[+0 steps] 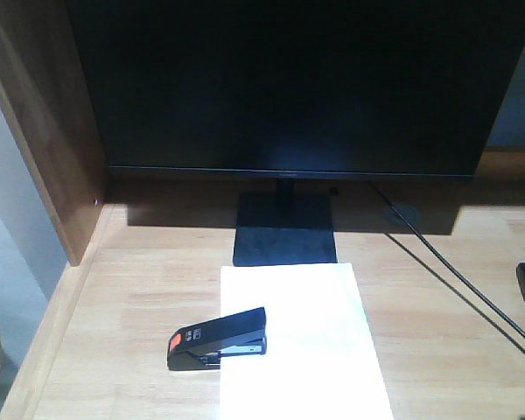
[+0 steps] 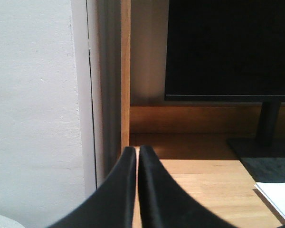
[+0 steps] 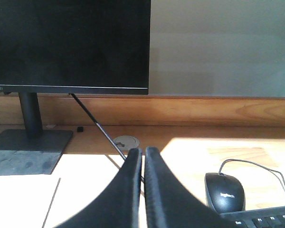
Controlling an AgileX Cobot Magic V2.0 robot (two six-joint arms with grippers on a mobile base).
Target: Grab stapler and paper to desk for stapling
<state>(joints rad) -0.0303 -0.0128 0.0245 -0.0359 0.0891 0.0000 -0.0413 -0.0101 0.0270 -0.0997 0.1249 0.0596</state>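
The front-facing camera is looking down from above at the desk (image 1: 437, 289), toward the monitor (image 1: 289, 83). The left wrist camera is sitting low, peering past its pincer (image 2: 137, 156) at the desk's left side panel (monitor at right). The right wrist camera is facing the monitor base (image 3: 28, 149) and mouse (image 3: 224, 191), close up.

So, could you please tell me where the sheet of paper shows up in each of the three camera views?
Front view: the paper lies bottom centre, the stapler overlapping its left edge.
Left wrist view: only a white corner at bottom right.
Right wrist view: bottom left, washed out.
Shared landmark: the monitor base, just behind the paper.
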